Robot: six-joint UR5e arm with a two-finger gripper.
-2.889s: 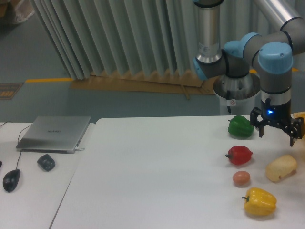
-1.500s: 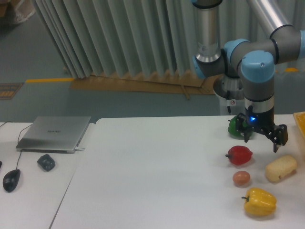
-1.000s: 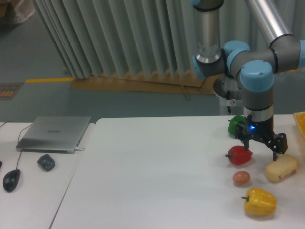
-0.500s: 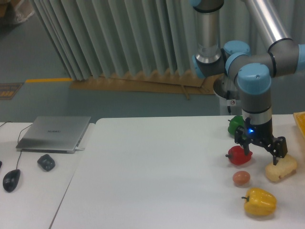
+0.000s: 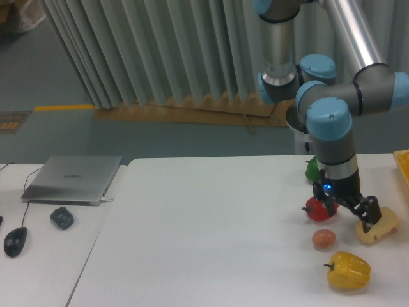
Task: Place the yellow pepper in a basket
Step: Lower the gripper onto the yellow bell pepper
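Observation:
The yellow pepper (image 5: 348,270) lies on the white table (image 5: 211,236) near its front right corner, glossy and lobed, with a short dark stem pointing left. My gripper (image 5: 349,216) hangs open well above and behind it, fingers spread, one finger over the red pepper (image 5: 314,209) and the other in front of the beige lump (image 5: 379,227). Nothing is between the fingers. An orange edge at the far right (image 5: 403,160) may be the basket; most of it is out of view.
A small pinkish egg-shaped thing (image 5: 324,238) sits between the red and yellow peppers. A green pepper (image 5: 312,169) is partly hidden behind the arm. On the left table are a laptop (image 5: 73,178), a dark mouse (image 5: 15,241) and a small dark object (image 5: 62,217).
The arm has swung from the table's right edge leftward and toward the front, lowering the open gripper past the green pepper to above the red pepper and beige lump. No object has moved.

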